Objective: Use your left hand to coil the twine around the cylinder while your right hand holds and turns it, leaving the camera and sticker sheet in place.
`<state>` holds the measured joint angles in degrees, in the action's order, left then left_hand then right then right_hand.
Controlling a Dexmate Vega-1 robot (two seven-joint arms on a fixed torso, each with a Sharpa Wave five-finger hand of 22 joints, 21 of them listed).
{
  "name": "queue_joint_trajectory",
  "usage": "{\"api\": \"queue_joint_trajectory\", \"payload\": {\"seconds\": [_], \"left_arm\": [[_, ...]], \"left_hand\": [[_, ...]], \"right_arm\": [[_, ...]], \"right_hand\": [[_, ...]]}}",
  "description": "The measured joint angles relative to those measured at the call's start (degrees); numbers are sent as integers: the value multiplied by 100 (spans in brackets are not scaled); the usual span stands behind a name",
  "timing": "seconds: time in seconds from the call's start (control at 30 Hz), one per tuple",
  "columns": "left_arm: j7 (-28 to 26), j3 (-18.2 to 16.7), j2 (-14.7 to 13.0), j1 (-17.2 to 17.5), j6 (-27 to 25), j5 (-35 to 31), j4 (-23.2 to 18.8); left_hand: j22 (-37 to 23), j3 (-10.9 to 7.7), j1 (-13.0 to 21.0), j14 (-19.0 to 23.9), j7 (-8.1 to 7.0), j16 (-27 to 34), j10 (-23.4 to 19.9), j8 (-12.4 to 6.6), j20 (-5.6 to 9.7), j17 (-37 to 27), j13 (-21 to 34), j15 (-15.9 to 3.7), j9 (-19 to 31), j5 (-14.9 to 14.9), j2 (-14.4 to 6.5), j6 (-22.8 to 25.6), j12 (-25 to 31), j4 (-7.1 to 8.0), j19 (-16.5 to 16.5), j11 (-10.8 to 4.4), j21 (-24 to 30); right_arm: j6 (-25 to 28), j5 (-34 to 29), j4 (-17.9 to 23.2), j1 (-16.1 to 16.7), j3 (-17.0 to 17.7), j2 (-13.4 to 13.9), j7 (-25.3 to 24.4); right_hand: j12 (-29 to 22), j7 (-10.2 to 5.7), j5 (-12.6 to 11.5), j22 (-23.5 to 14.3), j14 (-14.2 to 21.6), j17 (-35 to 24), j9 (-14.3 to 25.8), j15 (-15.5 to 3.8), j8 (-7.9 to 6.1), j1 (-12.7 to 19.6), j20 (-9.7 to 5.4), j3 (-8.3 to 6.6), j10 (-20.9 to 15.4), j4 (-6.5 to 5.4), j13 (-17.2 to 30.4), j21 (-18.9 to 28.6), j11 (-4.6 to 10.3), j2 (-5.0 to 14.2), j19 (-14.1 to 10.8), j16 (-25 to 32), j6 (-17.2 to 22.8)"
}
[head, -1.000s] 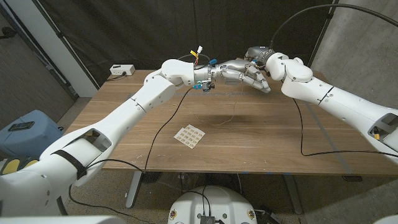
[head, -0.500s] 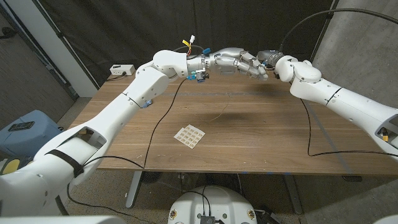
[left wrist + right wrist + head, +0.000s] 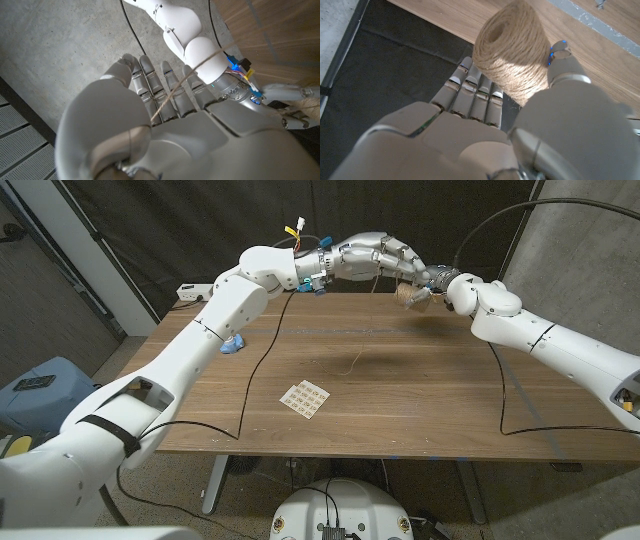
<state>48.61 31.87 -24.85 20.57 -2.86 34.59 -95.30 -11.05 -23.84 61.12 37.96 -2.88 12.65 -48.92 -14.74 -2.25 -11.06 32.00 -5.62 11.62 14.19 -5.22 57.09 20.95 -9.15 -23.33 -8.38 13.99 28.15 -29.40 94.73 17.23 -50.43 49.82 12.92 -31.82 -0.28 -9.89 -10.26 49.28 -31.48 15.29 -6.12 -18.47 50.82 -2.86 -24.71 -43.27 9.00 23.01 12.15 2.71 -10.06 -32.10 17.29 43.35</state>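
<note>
Fingers of the right hand (image 3: 485, 130) wrap a cylinder (image 3: 512, 47) fully wound in pale tan twine (image 3: 372, 288), held above the table's (image 3: 420, 390) far edge. It is probably light, soft and fuzzy, and best gripped around its middle. Left hand (image 3: 375, 256) fingers, side by side beside it, pinch a thin, limp strand whose loose end trails down to the tabletop.

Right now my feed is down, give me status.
Right hand grips twine-wrapped cylinder. Left hand holds twine, raised above table. Sticker sheet undisturbed; nothing in the way.
</note>
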Motion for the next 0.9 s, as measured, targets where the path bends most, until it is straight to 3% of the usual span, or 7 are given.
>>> {"api": "queue_joint_trajectory", "payload": {"seconds": [0.57, 0.9], "left_arm": [[174, -29, 334, -472, 265, -159, 621], [282, -23, 359, -505, 343, -200, 665]], "left_hand": [[0, 23, 1, 0, 0, -44, 0, 0, 0, 0, 28, 0, 0, 0, 1, 0, -22, 24, 0, 0, 0], [0, 23, 1, 0, 0, -45, 0, 0, 0, 0, 28, 0, 0, 0, 1, 0, -23, 23, 0, -1, 0]], "right_arm": [[-139, -23, 311, 184, 15, 117, 7], [-163, -28, 443, 257, 15, 136, 7]], "right_hand": [[-24, -12, -8, 0, 32, -32, 3, -31, 1, 0, 0, 40, -20, -7, 27, 0, 20, 0, 0, -3, 28], [-23, -13, -8, 0, 31, -31, 2, -30, 14, -1, 0, 40, -20, -7, 27, 0, 20, 0, 0, -47, 27]]}}
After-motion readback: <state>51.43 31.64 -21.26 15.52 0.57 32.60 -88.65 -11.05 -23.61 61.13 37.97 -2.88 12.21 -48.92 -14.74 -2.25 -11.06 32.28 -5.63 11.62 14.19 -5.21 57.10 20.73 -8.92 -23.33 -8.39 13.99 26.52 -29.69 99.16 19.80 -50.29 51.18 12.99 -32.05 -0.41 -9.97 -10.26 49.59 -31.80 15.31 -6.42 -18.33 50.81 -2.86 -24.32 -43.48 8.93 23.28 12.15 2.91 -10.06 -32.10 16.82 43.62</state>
